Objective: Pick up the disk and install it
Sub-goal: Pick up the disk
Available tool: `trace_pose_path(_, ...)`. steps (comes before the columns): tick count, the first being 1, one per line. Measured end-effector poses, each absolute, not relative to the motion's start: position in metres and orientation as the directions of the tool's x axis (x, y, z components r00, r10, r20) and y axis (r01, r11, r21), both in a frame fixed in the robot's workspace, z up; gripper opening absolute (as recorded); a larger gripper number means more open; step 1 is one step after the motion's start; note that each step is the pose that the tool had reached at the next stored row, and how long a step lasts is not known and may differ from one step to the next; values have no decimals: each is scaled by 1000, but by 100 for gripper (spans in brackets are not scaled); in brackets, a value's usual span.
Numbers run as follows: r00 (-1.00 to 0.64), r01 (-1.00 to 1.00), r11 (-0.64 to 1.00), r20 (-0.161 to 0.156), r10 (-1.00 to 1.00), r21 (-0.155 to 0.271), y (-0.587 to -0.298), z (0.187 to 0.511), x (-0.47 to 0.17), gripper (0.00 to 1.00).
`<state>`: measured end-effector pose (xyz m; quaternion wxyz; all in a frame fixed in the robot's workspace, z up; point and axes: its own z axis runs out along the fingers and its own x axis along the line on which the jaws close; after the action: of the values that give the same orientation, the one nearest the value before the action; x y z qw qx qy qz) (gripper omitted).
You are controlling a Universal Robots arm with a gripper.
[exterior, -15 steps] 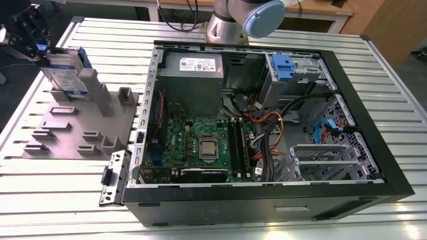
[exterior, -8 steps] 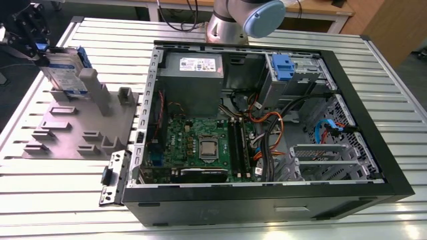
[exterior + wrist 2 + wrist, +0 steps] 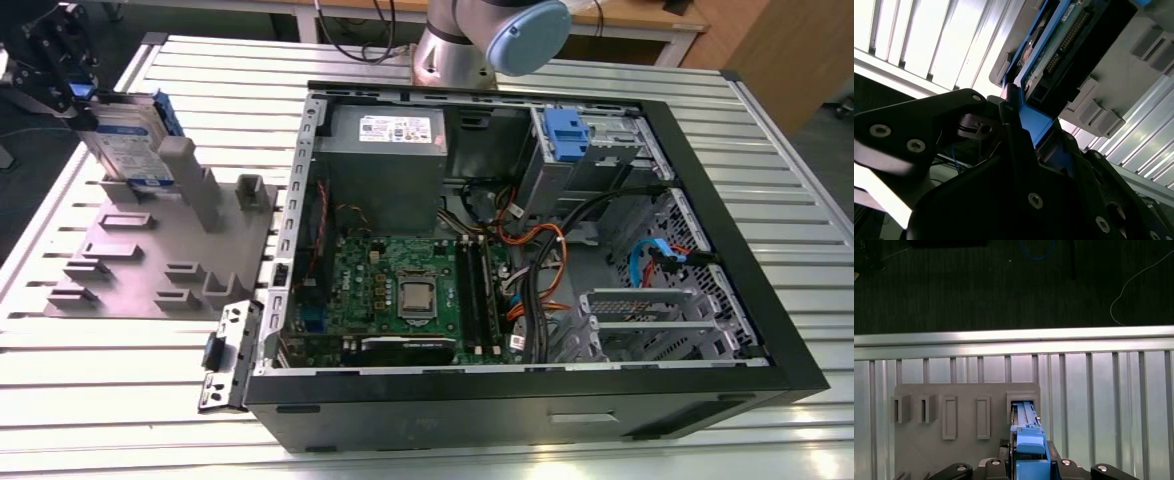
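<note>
- The gripper (image 3: 78, 100) is pinching the disk (image 3: 127, 145) at its top edge. In the second wrist view the black fingers (image 3: 1009, 107) sit pressed either side of the blue rail (image 3: 1036, 125), so I judge a real hold, not just contact.
- The disk stands upright on its narrow edge in the grey holder (image 3: 147, 265), at one end of the holder's row of sockets.
- Why upright: prob. so the top edge sticks up clear of the holder & the fingers can close on it from above. Laid flat on the holder there'd be no room for them.
- Why gripped at the rail: prob. keeps the label face & circuit board untouched.
- In the first wrist view the disk's lower end is inside its socket (image 3: 1023, 402), so as far as I can tell it's not lifted free of the holder yet.
- The computer case (image 3: 534, 390) lies just beside the holder, open side up, prob. for access from above.
- Its blue latch (image 3: 566, 135) & grey box (image 3: 387, 128) are well apart from the holder, on the case's far side.
- Holder & case both rest on the slatted table (image 3: 120, 400).
- Counts:
  - 1 disk
  - 1 gripper
  - 1 holder w/ 5 sockets in the row (1 taken, 4 look empty)
  - 1 case
  - 1 blue latch
  - 1 grey box
</note>
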<state>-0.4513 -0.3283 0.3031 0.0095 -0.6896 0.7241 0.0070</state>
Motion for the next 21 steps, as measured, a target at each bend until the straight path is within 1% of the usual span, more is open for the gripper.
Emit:
trace_pose_path(19, -49, -999, 49, -24, -999, -3, -328, 309, -451, 36)
trace_pose_path(21, -49, -999, 49, -23, -999, -3, -328, 320, -451, 36)
